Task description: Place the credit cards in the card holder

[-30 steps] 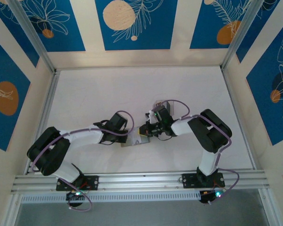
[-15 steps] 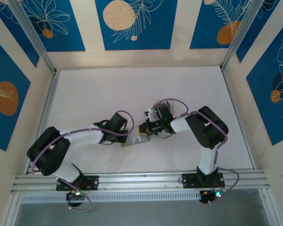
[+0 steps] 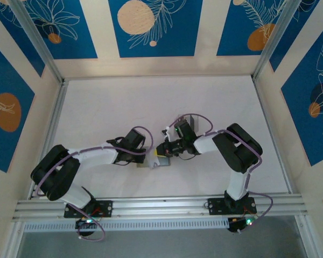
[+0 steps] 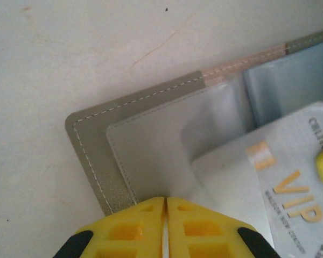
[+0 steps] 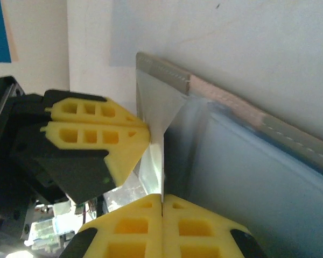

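Left fingers [image 4: 160, 203] were pinched shut on the card holder's [image 4: 97, 156] inner flap. Right fingers [image 5: 157, 202] were clamped on a pale credit card [image 4: 290, 177], its corner over the pocket just ahead of the left tips. Best bet: brace the holder against the counter [image 4: 70, 54], square the card to the pocket mouth, feed it slowly so the corner doesn't snag.

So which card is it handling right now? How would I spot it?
Look near the front middle of the white table, where a grey stitched card holder lies open. On its pale inside rests a silvery-white plastic card; unlike the plain pockets around it, it bears gold VIP lettering and a small gold chip.
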`<control>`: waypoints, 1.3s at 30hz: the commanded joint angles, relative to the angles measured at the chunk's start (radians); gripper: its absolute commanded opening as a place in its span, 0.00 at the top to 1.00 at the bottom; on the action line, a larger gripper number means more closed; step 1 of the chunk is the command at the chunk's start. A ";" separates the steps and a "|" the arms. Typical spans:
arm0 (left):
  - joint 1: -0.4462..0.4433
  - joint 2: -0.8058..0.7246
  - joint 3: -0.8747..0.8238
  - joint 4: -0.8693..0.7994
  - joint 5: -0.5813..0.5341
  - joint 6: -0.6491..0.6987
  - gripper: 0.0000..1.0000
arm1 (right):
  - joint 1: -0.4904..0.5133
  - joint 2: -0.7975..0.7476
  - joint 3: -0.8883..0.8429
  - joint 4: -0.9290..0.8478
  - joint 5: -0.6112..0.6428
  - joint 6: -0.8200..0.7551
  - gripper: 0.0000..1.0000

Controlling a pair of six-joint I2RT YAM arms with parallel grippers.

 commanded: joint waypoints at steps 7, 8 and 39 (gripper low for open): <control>-0.006 0.014 -0.024 -0.088 -0.016 0.026 0.90 | -0.003 0.089 0.030 0.031 -0.032 0.005 1.00; -0.007 0.012 -0.026 -0.086 -0.014 0.026 0.90 | -0.005 0.090 0.032 0.031 -0.016 0.010 1.00; -0.007 0.042 -0.006 -0.100 -0.003 0.035 0.90 | 0.042 0.006 -0.054 0.043 0.392 0.089 1.00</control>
